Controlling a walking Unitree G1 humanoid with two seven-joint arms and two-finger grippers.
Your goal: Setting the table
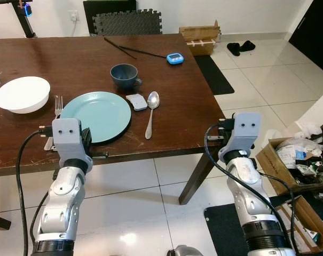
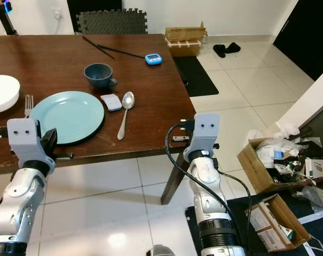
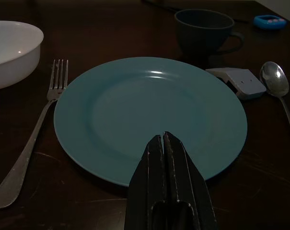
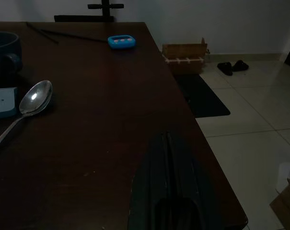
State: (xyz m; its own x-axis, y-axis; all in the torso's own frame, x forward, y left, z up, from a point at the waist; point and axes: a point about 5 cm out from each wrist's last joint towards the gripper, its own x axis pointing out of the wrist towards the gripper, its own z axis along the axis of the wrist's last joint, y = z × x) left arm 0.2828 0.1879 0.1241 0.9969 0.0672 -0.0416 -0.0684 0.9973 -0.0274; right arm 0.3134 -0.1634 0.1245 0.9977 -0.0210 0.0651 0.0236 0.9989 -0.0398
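Holding both arms raised at the table's (image 1: 193, 106) near edge, I kept my left end effector (image 3: 163, 139) pinched narrow and empty over the near rim of the teal plate (image 1: 96, 115), and my right end effector (image 4: 167, 143) likewise closed and empty above bare wood by the near right corner. The setting looked arranged for one diner facing that edge: fork (image 1: 55, 113) just left of the plate, spoon (image 1: 151, 112) and a small grey block (image 1: 136, 102) to its right, blue cup (image 1: 124, 76) behind, white bowl (image 1: 22, 94) toward the left edge. I judged little remained to place.
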